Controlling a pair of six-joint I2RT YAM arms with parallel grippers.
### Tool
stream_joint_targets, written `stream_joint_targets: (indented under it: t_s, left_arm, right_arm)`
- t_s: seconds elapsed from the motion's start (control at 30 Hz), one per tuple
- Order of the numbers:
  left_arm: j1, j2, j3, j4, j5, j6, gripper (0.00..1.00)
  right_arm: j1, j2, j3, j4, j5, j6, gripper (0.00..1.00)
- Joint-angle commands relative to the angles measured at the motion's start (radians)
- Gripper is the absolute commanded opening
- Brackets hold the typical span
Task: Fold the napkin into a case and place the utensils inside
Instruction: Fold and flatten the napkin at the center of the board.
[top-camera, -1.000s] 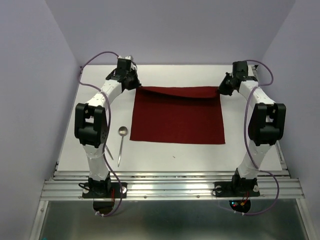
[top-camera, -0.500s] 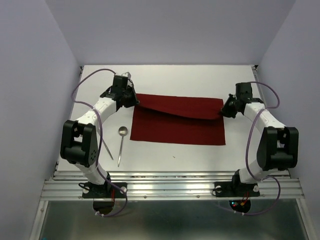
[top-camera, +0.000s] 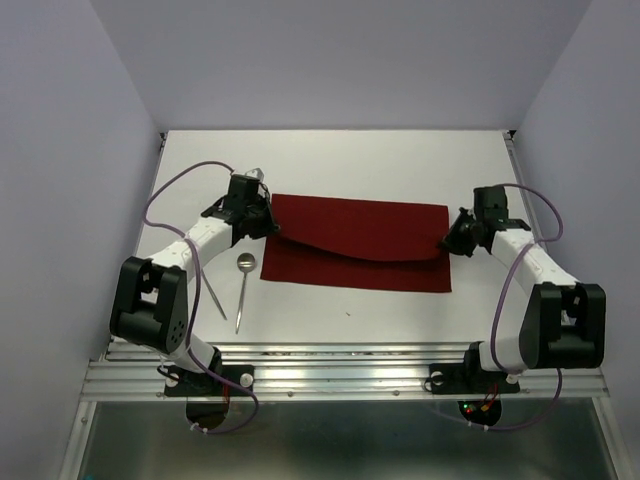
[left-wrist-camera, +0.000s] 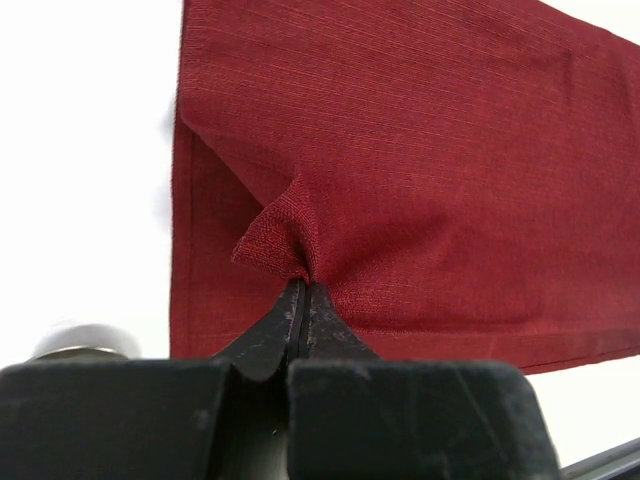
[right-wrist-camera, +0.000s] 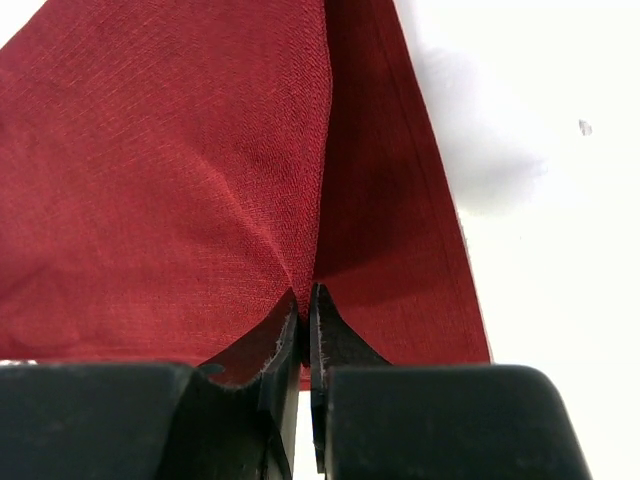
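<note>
Top view: napkin (top-camera: 360, 245) lies mid counter (top-camera: 340, 160), upper layer being folded toward near edge; utensils (top-camera: 241, 290) just left of it, not touching.
Left wrist: left claw (left-wrist-camera: 302, 287) fully closed, pinches napkin (left-wrist-camera: 420, 150) corner.
Right wrist: right claw (right-wrist-camera: 305, 297) fully closed w/ napkin (right-wrist-camera: 170, 180) corner between the tips.

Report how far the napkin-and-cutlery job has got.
Under way: the napkin's far edge is being folded over toward its near edge. In hand: the left gripper and right gripper each pinch a corner of that top layer. Left: folding it narrower, then tucking in the spoon and thin straight piece, both lying on the table beside it.
</note>
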Motion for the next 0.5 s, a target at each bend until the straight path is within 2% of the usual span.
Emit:
stream_joint_targets:
  t_s: [0.0,0.47]
  left_arm:
    - [0.000,-0.063,-0.022,0.028,-0.031,-0.003,0.00]
    - [0.000,-0.133,-0.110,-0.019,-0.076,0.010,0.00]
  right_arm:
    - [-0.010,-0.069,-0.022,0.012,-0.028,-0.008,0.08]
    - [-0.010,-0.189,-0.140,-0.043,-0.046,0.005,0.04]
